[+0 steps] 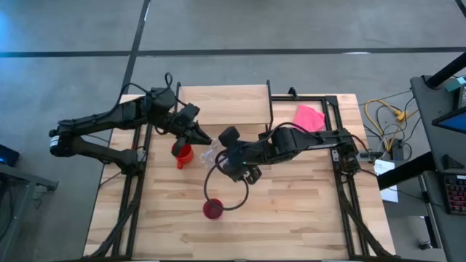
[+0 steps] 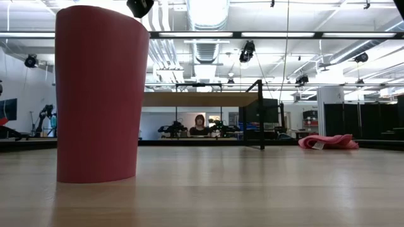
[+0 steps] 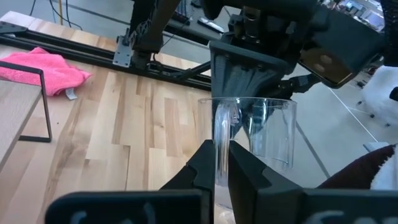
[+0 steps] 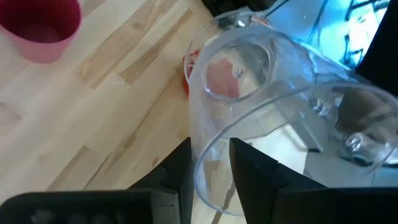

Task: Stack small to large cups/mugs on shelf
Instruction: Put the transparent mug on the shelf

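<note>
The left tool clamps the glass cup (image 3: pixel 254 140) rim just in front of the shelf (image 1: pixel 224 102), the right tool (image 4: pixel 209 163) part open around the opposite wall, apparently a handover beside the mug (image 1: pixel 182 153).

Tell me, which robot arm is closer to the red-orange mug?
The left. Its gripper hangs just beside the red-orange mug, pinching the clear glass cup's rim. The right gripper is part open at that cup's far side, farther from the mug.
</note>
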{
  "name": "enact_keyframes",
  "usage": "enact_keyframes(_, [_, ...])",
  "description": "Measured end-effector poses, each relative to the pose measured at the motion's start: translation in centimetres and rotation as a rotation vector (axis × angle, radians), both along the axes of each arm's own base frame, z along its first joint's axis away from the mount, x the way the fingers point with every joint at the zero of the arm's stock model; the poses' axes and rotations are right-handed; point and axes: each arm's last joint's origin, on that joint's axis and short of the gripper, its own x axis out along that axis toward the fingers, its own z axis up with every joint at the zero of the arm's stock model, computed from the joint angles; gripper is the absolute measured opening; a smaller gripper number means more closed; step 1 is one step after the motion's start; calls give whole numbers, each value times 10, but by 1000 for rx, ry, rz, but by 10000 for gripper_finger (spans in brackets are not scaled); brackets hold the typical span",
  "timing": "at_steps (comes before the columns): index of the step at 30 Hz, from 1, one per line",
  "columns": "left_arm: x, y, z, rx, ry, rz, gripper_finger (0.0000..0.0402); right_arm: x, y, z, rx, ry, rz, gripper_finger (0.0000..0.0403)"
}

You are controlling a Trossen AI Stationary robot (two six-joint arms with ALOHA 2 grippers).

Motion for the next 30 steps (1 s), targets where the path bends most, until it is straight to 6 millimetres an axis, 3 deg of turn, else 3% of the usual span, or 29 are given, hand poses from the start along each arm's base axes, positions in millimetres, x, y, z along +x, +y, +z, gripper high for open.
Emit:
enact_keyframes(23, [1,14,-12,129,54,273,2,-21,0,15,165,-24,-181,91])
enact_keyframes(30, [-1,24,-12,260,77,566,4,-28,0,23,234,-52,-227,81])
